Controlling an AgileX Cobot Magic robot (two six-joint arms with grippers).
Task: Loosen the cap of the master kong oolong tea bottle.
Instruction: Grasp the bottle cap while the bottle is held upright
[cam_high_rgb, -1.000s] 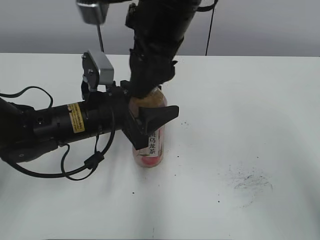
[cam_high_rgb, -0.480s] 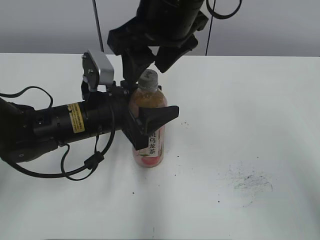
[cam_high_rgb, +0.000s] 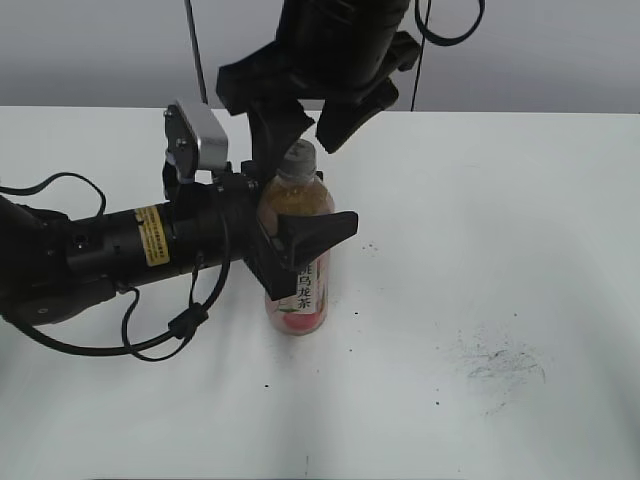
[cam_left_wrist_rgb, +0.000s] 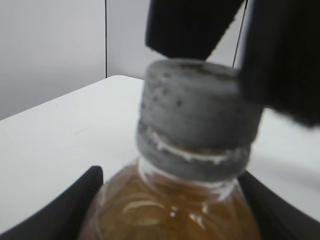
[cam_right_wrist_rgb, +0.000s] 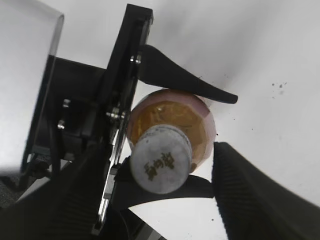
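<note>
The master kong oolong tea bottle (cam_high_rgb: 299, 262) stands upright on the white table, amber tea inside, pink-white label low down. My left gripper (cam_high_rgb: 300, 245) is shut on its upper body from the left; its jaws flank the bottle's shoulder (cam_left_wrist_rgb: 170, 210). The grey ribbed cap (cam_high_rgb: 298, 155) sits on the neck, seen close in the left wrist view (cam_left_wrist_rgb: 195, 112) and from above in the right wrist view (cam_right_wrist_rgb: 161, 158). My right gripper (cam_high_rgb: 300, 125) hangs open just above the cap, fingers spread to either side (cam_right_wrist_rgb: 160, 185), not touching it.
The white table (cam_high_rgb: 500, 200) stretches to the right of the bottle, with dark smudges (cam_high_rgb: 495, 365) at the front right. My left arm's black body and cable (cam_high_rgb: 120, 250) lie across the table's left side.
My right gripper, which covered the cap a second ago, has opened and lifted off it, leaving the cap bare. The left gripper and bottle have not moved.
</note>
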